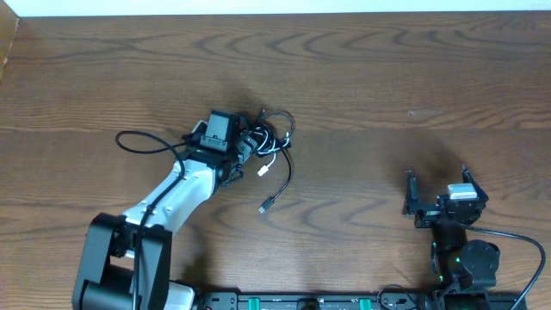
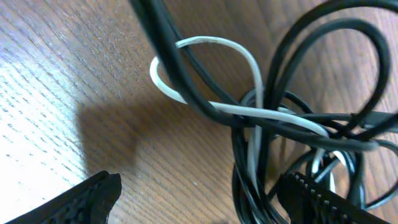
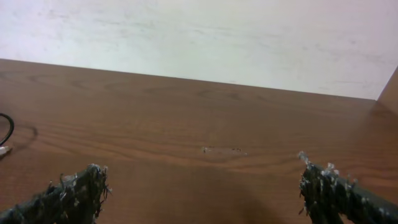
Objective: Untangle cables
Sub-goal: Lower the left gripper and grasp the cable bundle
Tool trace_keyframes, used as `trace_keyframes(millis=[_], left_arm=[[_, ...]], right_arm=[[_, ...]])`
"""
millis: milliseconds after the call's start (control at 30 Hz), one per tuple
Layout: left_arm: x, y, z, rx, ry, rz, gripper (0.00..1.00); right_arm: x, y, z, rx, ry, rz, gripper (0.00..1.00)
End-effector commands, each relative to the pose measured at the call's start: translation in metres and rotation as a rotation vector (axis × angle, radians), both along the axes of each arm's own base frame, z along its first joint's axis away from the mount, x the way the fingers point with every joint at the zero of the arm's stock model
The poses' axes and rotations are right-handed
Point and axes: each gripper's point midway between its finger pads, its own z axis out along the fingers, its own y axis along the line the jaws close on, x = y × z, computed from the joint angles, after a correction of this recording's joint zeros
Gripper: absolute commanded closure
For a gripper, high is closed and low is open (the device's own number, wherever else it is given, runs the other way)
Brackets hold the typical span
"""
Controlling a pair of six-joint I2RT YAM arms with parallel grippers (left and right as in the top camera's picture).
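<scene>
A wooden table (image 1: 387, 77) is being viewed from above, with two robot arms reaching in from the near edge. The cables (image 1: 274, 138) are lying in one small knotted clump a little left of the table's centre. The left gripper (image 1: 244, 148) is hovering right at the clump's left side. In the left wrist view its jaws are standing wide apart and gripping nothing, with the bundle lying just beside and partly over one finger (image 2: 329, 199). In that close view a white cable (image 2: 211, 40) is looping under and over several black cables (image 2: 165, 43), all of them crossing at one tight knot. One black strand is trailing out toward the near edge and ending in a black plug (image 1: 265, 207), and a white plug (image 1: 263, 170) is poking out beside it. The right gripper (image 1: 437, 185) is sitting well apart on the right side, its jaws spread wide and empty, facing bare wood. The task appears to be at an early stage: no cable is lying separate yet, so nearly all the pulling apart is remaining.
</scene>
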Motion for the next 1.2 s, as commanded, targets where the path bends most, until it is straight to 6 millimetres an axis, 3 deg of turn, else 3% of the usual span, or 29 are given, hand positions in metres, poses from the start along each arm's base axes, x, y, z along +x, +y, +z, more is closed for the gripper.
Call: trace_keyframes(millis=[0,67,367,667,833,933,1100,1167], left_arm=[[0.004,0.0,0.0,-0.002,-0.005,0.026,0.2],[0.004,0.0,0.0,-0.003,-0.007,0.026,0.27],[0.005,0.001,0.0,0.006,-0.014,0.029,0.4],[0.019,-0.022,-0.011,0.002,-0.064,-0.018,0.41],[0.021,-0.024,-0.019,0.004,-0.059,-0.021,0.43],[0.021,-0.024,-0.019,0.003,-0.061,-0.021,0.58],[0.021,-0.024,-0.019,0.003,-0.062,-0.021,0.92],[0.022,-0.024,-0.019,0.003,-0.062,-0.022,0.92]], right_arm=[[0.0,0.002,0.0,-0.005,0.0,0.008,0.01],[0.0,0.002,0.0,-0.005,0.0,0.008,0.01],[0.0,0.002,0.0,-0.005,0.0,0.008,0.01],[0.0,0.002,0.0,-0.005,0.0,0.008,0.01],[0.0,0.002,0.0,-0.005,0.0,0.008,0.01],[0.0,0.002,0.0,-0.005,0.0,0.008,0.01],[0.0,0.002,0.0,-0.005,0.0,0.008,0.01],[0.0,0.002,0.0,-0.005,0.0,0.008,0.01]])
